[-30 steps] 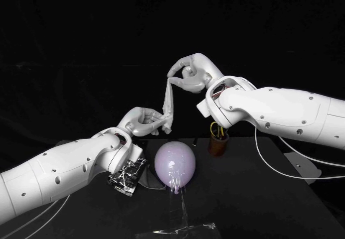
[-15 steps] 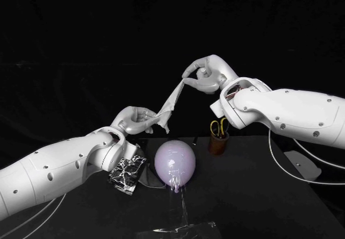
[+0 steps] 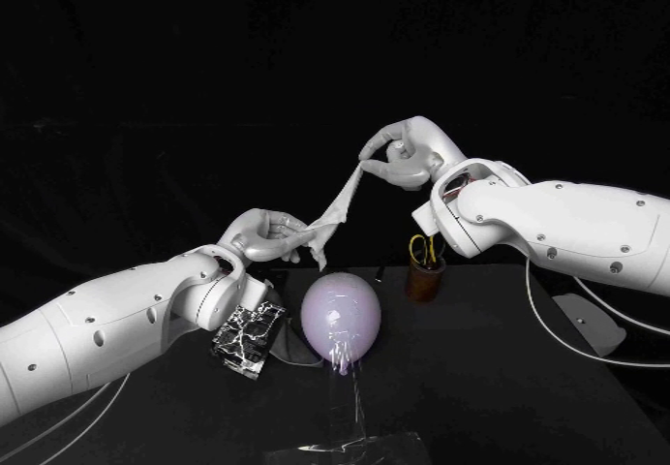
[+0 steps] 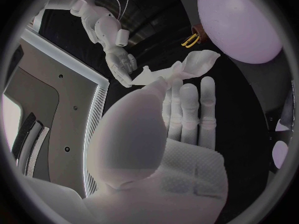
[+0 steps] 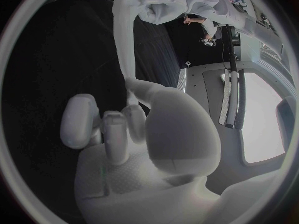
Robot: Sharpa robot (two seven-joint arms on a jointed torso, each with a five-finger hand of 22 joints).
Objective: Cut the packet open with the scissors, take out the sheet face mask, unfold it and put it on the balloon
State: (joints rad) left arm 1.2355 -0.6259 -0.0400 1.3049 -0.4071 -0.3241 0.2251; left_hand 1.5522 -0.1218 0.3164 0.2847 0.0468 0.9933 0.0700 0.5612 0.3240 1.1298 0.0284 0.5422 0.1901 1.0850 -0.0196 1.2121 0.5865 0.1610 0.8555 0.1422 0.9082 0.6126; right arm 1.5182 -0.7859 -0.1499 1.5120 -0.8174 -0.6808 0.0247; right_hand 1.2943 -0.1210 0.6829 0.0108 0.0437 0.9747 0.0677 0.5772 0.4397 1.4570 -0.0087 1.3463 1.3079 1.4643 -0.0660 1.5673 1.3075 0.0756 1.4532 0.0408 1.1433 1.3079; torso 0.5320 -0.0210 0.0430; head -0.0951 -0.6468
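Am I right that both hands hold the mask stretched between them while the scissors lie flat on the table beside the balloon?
Not quite: in the head view the scissors stand handles-up in the brown holder behind the balloon. The left hand and right hand do hold the mask stretched between them.

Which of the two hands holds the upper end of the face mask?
The right hand: it pinches the sheet mask at its top, while the left hand holds the lower end, nearer the balloon.
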